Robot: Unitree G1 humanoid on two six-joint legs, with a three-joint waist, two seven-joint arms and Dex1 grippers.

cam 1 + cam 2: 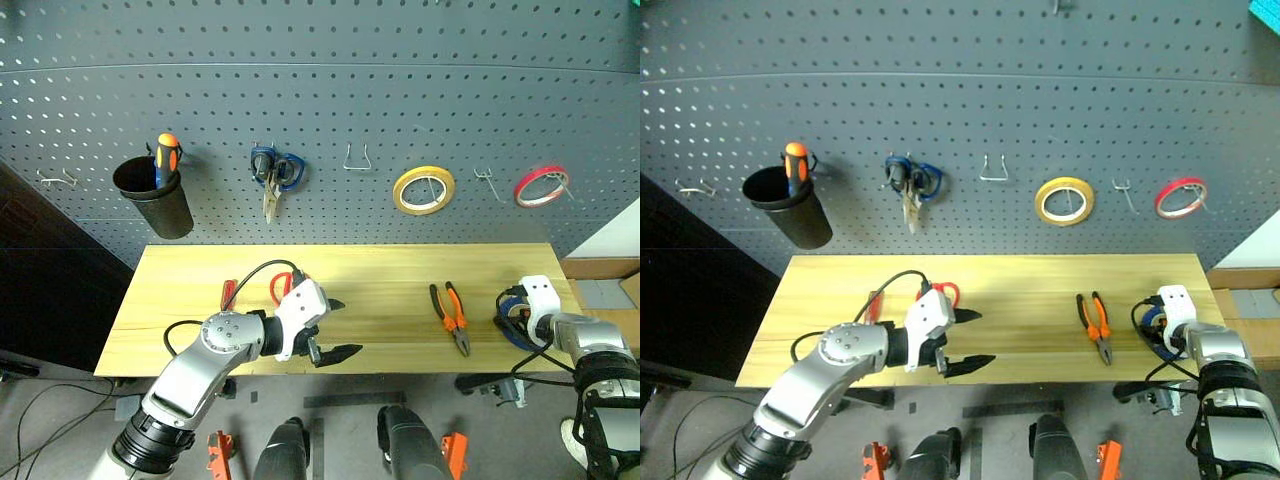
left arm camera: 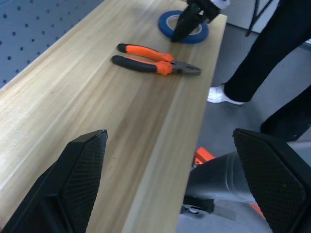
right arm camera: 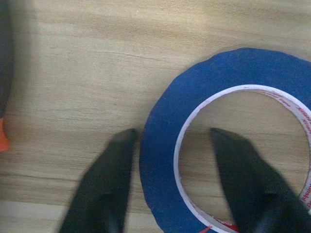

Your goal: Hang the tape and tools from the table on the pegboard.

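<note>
Blue tape ring lies flat on our light wood table; right gripper fingers straddle its band, half-closed, not yet pinching; left gripper wide open, empty

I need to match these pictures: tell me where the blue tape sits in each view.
Left eye: blue tape, table's right end, under the right tool.
Right eye: same end.
Left wrist: far end.
Right wrist: straddled by fingers.
Shared landmark: orange-handled pliers beside it.
</note>
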